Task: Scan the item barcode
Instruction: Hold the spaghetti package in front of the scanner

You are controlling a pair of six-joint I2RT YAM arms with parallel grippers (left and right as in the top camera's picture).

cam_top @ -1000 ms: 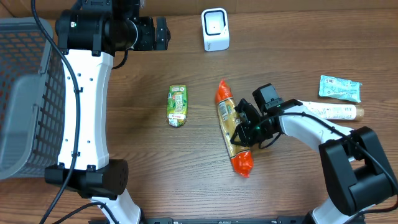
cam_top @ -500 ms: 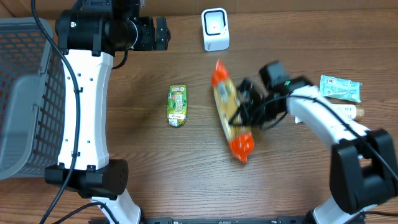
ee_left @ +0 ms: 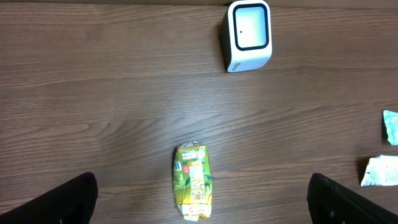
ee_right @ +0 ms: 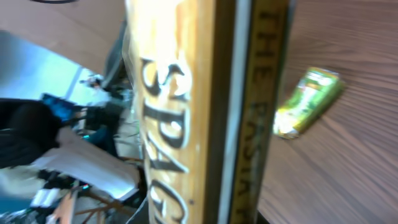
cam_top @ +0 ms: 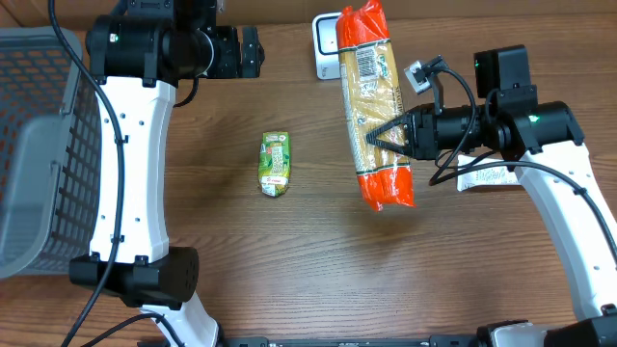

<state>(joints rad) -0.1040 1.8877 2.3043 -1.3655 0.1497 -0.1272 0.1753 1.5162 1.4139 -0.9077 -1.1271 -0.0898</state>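
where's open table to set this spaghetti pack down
Widest bare wood: the near strip in front of the green pouch, running across towards the right arm. The patch between the pouch and the left arm is also open. Crowded: the far edge by the scanner, under the lifted spaghetti pack, and the right side, where packets lie.

We read large dark letters "SPAG" along the long clear packet of yellow pasta with orange ends [ee_right: 186, 112], cut off at the frame edge. Beside them, "THE PASTA" stands on a darker strip. Overhead, its white barcode label [cam_top: 370, 62] shows bars only. We cannot read the small green pouch [cam_top: 275, 163].
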